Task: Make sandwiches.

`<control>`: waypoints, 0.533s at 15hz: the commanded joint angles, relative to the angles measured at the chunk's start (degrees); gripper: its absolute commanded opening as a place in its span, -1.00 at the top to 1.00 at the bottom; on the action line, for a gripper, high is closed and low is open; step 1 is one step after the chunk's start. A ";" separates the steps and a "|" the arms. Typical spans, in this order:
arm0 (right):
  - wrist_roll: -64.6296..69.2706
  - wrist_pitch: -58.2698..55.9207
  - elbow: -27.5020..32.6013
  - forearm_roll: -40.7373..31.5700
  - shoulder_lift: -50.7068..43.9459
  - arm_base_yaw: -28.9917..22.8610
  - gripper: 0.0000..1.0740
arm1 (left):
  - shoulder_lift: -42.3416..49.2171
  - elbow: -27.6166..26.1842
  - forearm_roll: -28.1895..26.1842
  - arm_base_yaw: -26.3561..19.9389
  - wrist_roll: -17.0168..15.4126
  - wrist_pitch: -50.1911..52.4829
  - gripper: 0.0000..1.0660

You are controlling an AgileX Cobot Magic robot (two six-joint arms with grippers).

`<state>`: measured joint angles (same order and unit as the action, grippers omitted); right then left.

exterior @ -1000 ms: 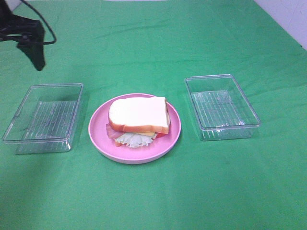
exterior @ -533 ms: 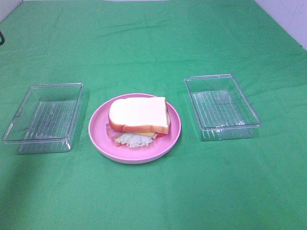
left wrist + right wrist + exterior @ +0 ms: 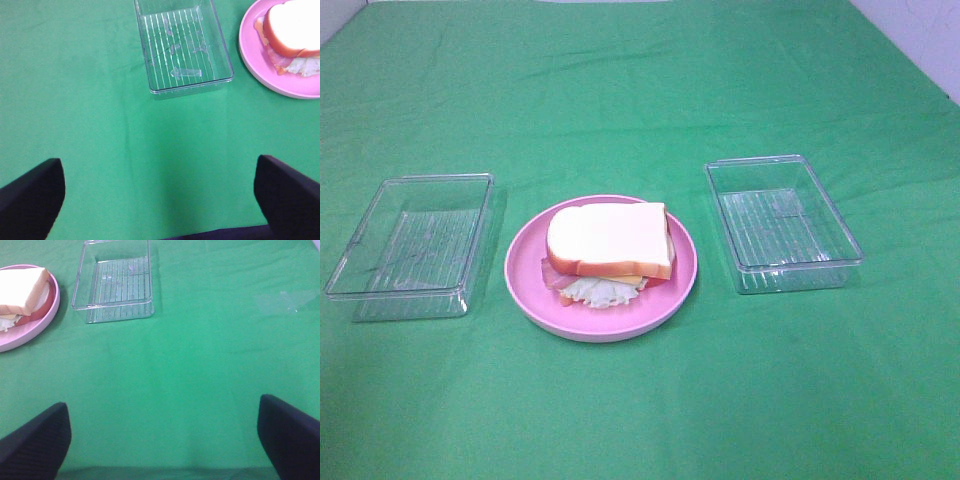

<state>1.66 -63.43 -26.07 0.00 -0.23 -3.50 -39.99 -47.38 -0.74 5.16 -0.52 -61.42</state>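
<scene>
Exterior high camera: mounted above, looking down at a slant over the green cloth (image 3: 640, 90); takes in the pink plate (image 3: 525, 290) and both clear trays; no arm in its frame.

Left wrist camera: looks out past the left claw (image 3: 159, 200), its fingers at the frame's lower corners; left tray (image 3: 183, 47) straight ahead, plate off to one side.

Right wrist camera: same set-up behind the right claw (image 3: 165, 440); right tray (image 3: 116, 282) ahead.

Plate shared by all three.
</scene>
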 commanded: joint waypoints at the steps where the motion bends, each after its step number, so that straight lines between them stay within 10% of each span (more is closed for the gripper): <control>1: -0.17 0.29 0.11 0.00 -1.38 0.06 -0.80 | 11.40 4.87 -0.46 0.40 0.00 0.11 -0.81; 8: -0.17 0.29 0.11 0.00 -1.38 0.06 -0.80 | 37.41 16.21 -0.69 0.40 3.21 0.23 -0.81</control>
<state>1.66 -63.43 -26.07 0.00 -0.23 -3.50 -2.92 -31.23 -0.92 5.16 2.52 -61.48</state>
